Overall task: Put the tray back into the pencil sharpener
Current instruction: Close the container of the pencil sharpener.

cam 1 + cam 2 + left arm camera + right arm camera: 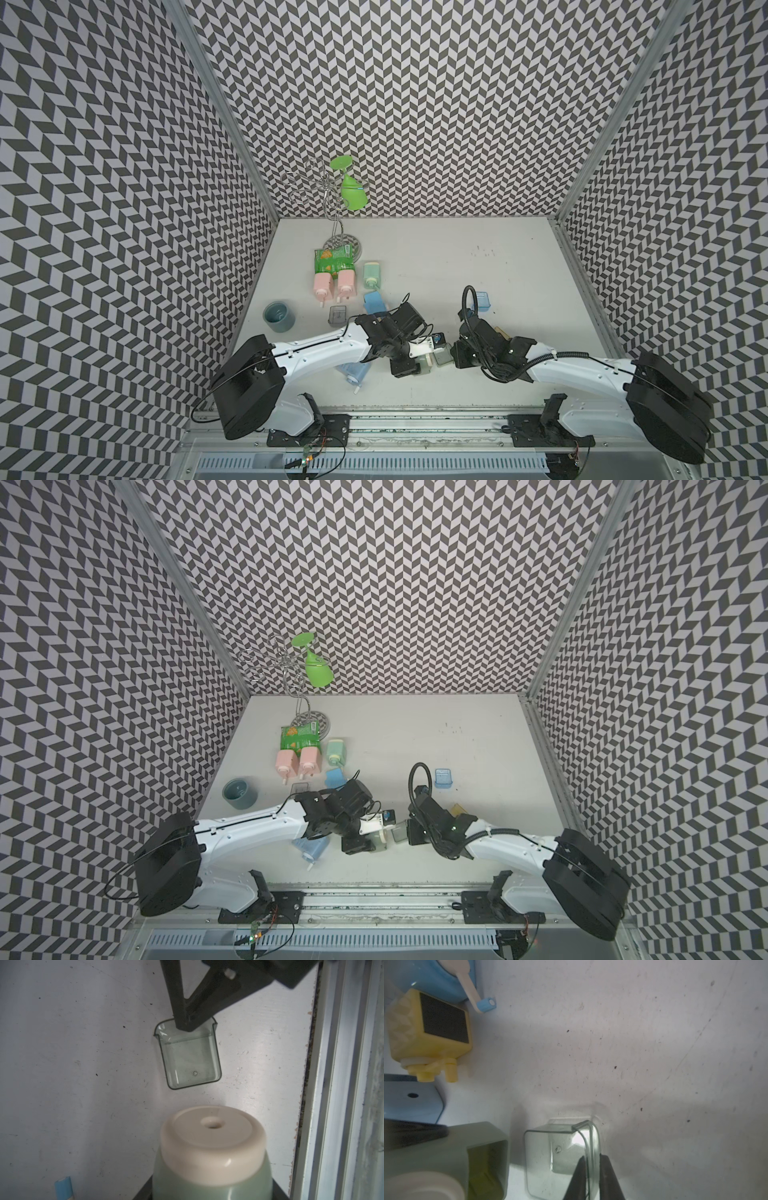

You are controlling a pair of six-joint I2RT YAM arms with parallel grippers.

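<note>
Tray [546, 1151]: thin clear greenish plastic, open-topped. It is likely very light, stiff and slick, and the walls would probably flex or crack if squeezed hard.

- The best hold is the flanged front wall. That is where the right hand [591, 1159] has it, with the fingers narrow and pinching that one wall edge-on.
- This leaves the plain end free, facing the pencil sharpener [456, 1147].
- A one-wall pinch on slick plastic means the tray could pivot if it catches on the way in.
- The tray sits low at the near middle of the worktop [633, 1043], just beside the sharpener's slot [488, 1159] and not touching it. Whether it rests on the surface or hangs just clear cannot be told.
- No shavings show in the tray. It looks empty.

Sharpener: green body with a cream end cap.

- The slot is open and dark, and nothing shows inside it.
- The left hand [424, 362] appears clamped around the body, with a dark finger lying across it in the right wrist view.

Around it:

- A yellow sharpener [429, 1030] and a blue one [436, 976] lie nearby.
- Spare trays, one clear [337, 314] and one blue [482, 301], sit well apart.
- The grey-blue cup [278, 316] looks empty.
</note>
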